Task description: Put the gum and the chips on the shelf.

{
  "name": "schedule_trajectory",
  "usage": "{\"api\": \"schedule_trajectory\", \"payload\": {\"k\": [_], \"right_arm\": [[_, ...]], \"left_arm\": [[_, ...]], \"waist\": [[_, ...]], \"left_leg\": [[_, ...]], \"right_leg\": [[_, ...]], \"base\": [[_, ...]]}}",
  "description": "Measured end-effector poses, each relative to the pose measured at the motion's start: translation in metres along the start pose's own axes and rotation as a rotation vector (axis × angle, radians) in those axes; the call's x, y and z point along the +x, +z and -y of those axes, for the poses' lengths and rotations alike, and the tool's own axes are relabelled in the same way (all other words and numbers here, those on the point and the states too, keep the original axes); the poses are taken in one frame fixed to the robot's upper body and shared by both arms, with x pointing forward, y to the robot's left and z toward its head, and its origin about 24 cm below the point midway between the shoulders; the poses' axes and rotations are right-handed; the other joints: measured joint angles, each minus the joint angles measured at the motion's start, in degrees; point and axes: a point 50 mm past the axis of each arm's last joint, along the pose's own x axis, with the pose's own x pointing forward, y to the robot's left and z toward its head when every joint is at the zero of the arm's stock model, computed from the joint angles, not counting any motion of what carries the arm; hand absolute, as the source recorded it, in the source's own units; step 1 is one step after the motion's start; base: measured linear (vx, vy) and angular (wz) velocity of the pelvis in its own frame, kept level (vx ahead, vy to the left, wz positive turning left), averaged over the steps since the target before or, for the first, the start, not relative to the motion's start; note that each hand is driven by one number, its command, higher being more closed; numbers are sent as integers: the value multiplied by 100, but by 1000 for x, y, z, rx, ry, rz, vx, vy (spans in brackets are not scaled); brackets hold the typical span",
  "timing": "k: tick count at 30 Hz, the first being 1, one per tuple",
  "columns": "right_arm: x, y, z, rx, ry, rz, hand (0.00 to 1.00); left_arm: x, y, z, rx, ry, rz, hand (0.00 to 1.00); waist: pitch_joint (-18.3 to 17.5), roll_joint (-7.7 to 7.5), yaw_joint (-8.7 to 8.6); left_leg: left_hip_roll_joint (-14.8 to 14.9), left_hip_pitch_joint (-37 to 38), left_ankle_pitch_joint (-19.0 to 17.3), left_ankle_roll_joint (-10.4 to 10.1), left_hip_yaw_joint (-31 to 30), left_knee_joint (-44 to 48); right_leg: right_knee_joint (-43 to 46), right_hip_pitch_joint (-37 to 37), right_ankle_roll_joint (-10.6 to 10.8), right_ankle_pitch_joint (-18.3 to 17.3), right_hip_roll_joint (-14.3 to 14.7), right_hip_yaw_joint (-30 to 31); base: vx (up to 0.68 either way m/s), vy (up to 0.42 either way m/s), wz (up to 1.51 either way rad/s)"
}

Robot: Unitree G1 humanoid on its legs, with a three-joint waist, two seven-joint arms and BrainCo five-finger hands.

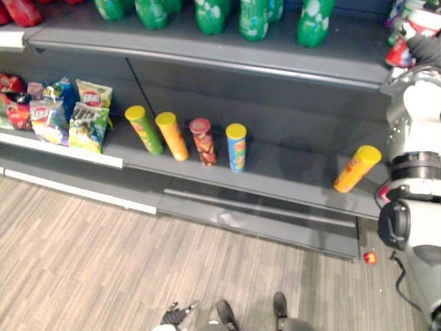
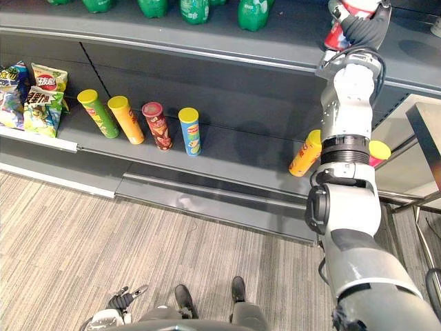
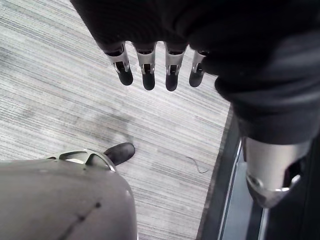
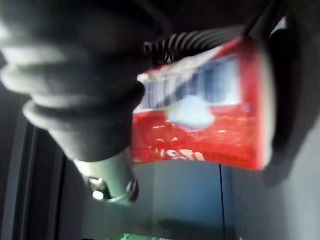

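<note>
Matt metal shelf [image 1: 293,172], streaked wood-look floor [image 1: 103,262]

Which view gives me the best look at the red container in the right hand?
Right wrist view: the red container is close up, held in the right hand. The right eye view shows it partly covered by that hand at the upper shelf; the left eye view has it at the edge.
</note>
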Motion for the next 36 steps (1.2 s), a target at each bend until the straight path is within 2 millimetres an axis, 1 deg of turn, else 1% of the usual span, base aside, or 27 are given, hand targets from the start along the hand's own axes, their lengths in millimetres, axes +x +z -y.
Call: {"api": "schedule_trajectory", "payload": {"k": [9,13,18,23,24,26,27,29,31,33,34,36], "right_arm": [[-7,-3,6,-16,3,24,0],[-16,-10,10,-25,6,30,0],[-25,-15,21,-35,-26,51,0],[-32,-16,39,-24,-101,69,0],[-32,-12,45,-10,-131,94,0],[-33,0,47,13,-148,144,0],[-34,14,47,38,-158,215,0],[-36,25,47,59,-161,275,0],[-41,40,44,79,-141,352,0],[-54,48,34,97,-83,422,0],[-65,48,26,123,-41,446,0],[-81,44,13,151,29,452,0]], "left_arm": [[0,2,2,-2,-3,10,0],[0,2,2,-1,-3,8,0],[0,3,2,-1,-3,11,0],[0,3,1,12,-3,12,0],[0,3,1,28,-4,14,0],[0,3,1,29,-3,14,0],[0,3,1,32,-2,13,0],[0,1,0,29,1,8,0],[0,-1,-1,29,3,2,0],[-1,-4,-2,28,5,-6,0],[-2,-6,-2,28,6,-11,0],[-2,-6,-2,29,7,-13,0]], "waist": [[-1,-1,-17],[-2,-1,-62],[-5,-6,-78],[-9,-11,-84],[-11,-12,-92],[-13,-12,-102],[-36,-16,-118],[-82,-31,-128],[-200,-65,-99],[-327,-120,-89],[-393,-158,-95],[-412,-186,-101]], "left_leg": [[2,45,2,-1,17,0],[2,102,8,1,20,-1],[4,110,22,-28,14,-2],[6,115,51,-33,-20,-3],[6,123,55,-32,-37,-3],[7,123,58,-34,-53,-3],[7,123,63,-36,-99,-3],[12,134,70,-30,-152,-2],[21,138,88,-14,-162,-2],[28,140,86,-16,-173,-1],[32,149,86,-16,-173,0],[33,196,84,-20,-174,0]], "right_leg": [[43,13,0,0,5,21],[75,35,-1,-1,5,25],[93,39,0,-2,3,17],[63,92,-8,-14,-6,-34],[53,106,-7,-15,-9,-64],[35,114,-5,-14,-10,-88],[6,139,-4,-12,-14,-135],[-26,199,-6,-10,-13,-170],[-24,204,-10,-7,-3,-176],[-23,213,-11,-7,5,-185],[-23,215,-11,-7,10,-183],[-23,258,-12,-7,11,-182]], "base": [[0,0,0],[0,0,0],[0,0,0],[-12,-20,4],[-7,-21,5],[-10,-20,7],[-2,-21,13],[23,-21,14],[32,-27,5],[34,-23,1],[29,-23,-4],[11,-11,-2]]}}
